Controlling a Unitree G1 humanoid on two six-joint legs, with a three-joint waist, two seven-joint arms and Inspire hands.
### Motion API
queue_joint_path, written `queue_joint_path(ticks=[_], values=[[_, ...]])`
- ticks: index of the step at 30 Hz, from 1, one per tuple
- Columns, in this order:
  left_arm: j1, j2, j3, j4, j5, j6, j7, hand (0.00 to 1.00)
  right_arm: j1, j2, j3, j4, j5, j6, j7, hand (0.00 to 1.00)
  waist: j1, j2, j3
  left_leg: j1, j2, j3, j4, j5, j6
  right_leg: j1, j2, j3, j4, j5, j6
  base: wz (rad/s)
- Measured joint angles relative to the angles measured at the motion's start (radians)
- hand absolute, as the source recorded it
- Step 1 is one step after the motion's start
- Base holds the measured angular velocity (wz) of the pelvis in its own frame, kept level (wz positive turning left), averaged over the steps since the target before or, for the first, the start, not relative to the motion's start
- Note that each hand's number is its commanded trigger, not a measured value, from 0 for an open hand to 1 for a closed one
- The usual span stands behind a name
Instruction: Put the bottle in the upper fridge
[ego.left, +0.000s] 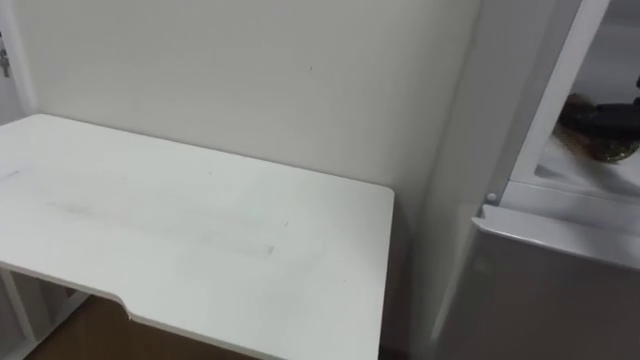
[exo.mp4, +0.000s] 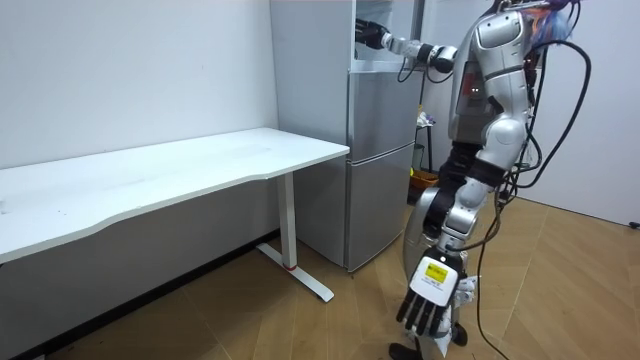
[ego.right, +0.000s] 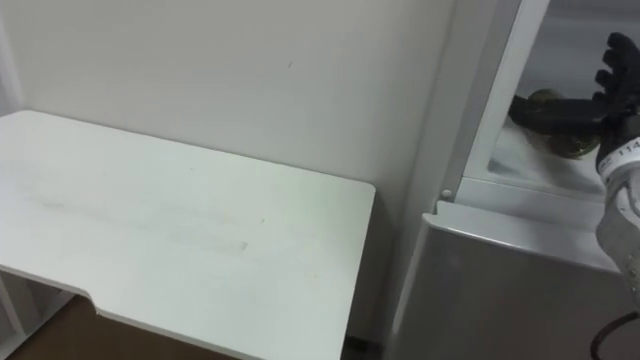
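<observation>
The bottle, dark olive and gold, lies on the shelf inside the open upper fridge; it also shows at the right edge of the left eye view. My right hand reaches into that compartment from the right. Its fingers are curled, to the right of the bottle, and its thumb stretches across the bottle's top. In the room view the same arm reaches into the grey fridge, with the right hand inside it. My left hand hangs beside my leg with relaxed fingers, holding nothing.
A white table stands against the wall to the left of the fridge, with a narrow gap between them. The lower fridge door is closed. I stand on a wooden floor in front of the fridge.
</observation>
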Motion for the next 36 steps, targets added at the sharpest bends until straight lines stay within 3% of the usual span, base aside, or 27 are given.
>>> queue_joint_path(ticks=[3, 8, 19, 26, 36], values=[[-0.013, 0.000, 0.001, 0.001, 0.001, 0.000, 0.013, 0.00, 0.000, 0.000, 0.000, -0.025, -0.033, 0.000, 0.001, 0.00, -0.016, -0.005, 0.0069, -0.001, 0.000, 0.000, -0.001, 0.000, 0.000, -0.001, 0.000, 0.001, 0.000, 0.000, 0.000, -0.01], [-0.027, -0.001, 0.001, 0.000, 0.001, 0.000, 0.013, 0.00, 0.004, 0.000, -0.002, -0.057, -0.055, 0.000, 0.003, 0.00, -0.025, -0.007, 0.0079, 0.002, 0.000, 0.004, 0.003, -0.001, 0.001, -0.004, 0.000, 0.003, 0.000, 0.000, 0.000, -0.01], [-0.055, -0.003, 0.002, 0.044, 0.000, 0.001, 0.013, 0.00, 0.078, 0.009, -0.109, -0.219, -0.023, 0.000, 0.003, 0.00, -0.046, -0.008, 0.0069, 0.006, 0.001, 0.007, -0.002, -0.001, 0.001, -0.005, 0.001, 0.007, -0.001, 0.000, 0.000, 0.00], [-0.057, -0.008, 0.002, 0.061, 0.000, -0.005, 0.013, 0.00, 0.153, 0.044, -0.155, -0.368, -0.037, 0.000, 0.003, 0.00, -0.053, -0.007, 0.0070, 0.018, 0.005, 0.030, -0.006, -0.003, 0.001, -0.004, 0.002, 0.026, 0.000, 0.001, -0.001, -0.09], [-0.058, -0.012, -0.003, 0.063, -0.002, -0.005, 0.018, 0.00, 0.177, 0.044, -0.160, -0.463, -0.038, -0.005, -0.022, 0.00, -0.075, 0.010, 0.0003, 0.025, 0.005, 0.033, -0.005, -0.003, 0.001, 0.000, 0.002, 0.028, 0.000, 0.001, -0.002, -0.01]])
